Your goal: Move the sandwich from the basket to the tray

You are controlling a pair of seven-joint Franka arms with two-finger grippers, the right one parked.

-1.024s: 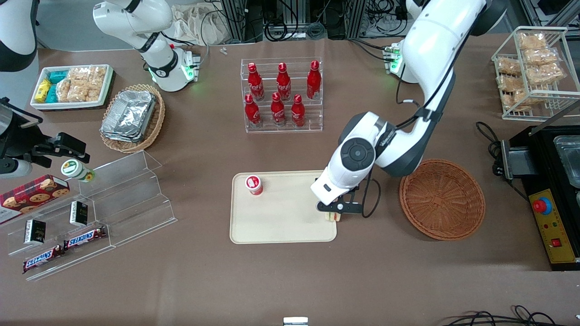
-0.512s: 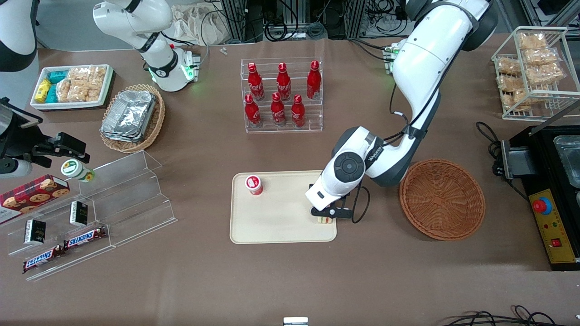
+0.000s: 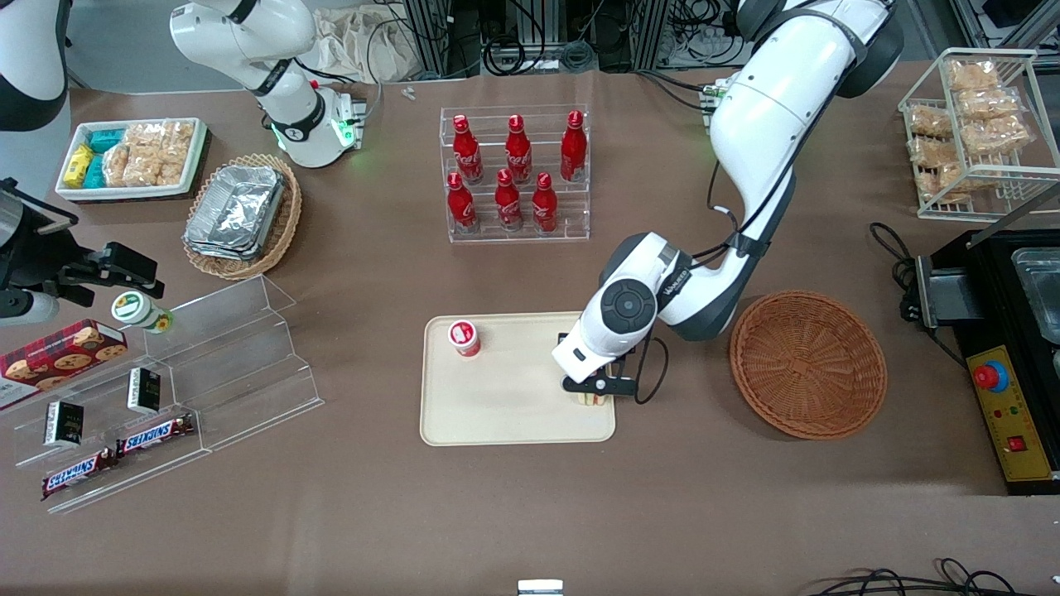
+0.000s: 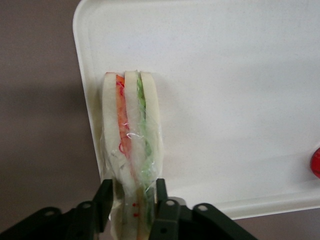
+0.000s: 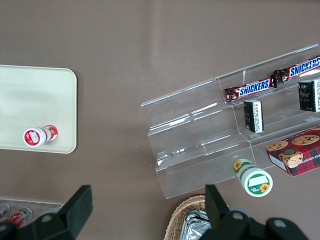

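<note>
My left gripper [image 3: 595, 396] is letting go of the sandwich [image 3: 593, 400], a wrapped wedge of white bread with orange and green filling. It releases it at the cream tray [image 3: 497, 414], at the tray's corner nearest the round reddish-brown basket [image 3: 807, 362]. In the left wrist view the black fingers [image 4: 104, 200] are at both bread sides of the sandwich [image 4: 131, 135], which lies along the rim of the tray [image 4: 240, 65]. I cannot tell if the sandwich touches the tray. The basket holds nothing.
A small red-capped bottle [image 3: 464, 337] stands on the tray toward the parked arm's end. A clear rack of red bottles [image 3: 515, 174] stands farther from the front camera. A black appliance [image 3: 1006, 348] with a red button sits past the basket at the working arm's end.
My gripper has carried the sandwich from the tray's edge a little farther over the tray, toward the parked arm's end. The arm's elbow has swung the same way.
</note>
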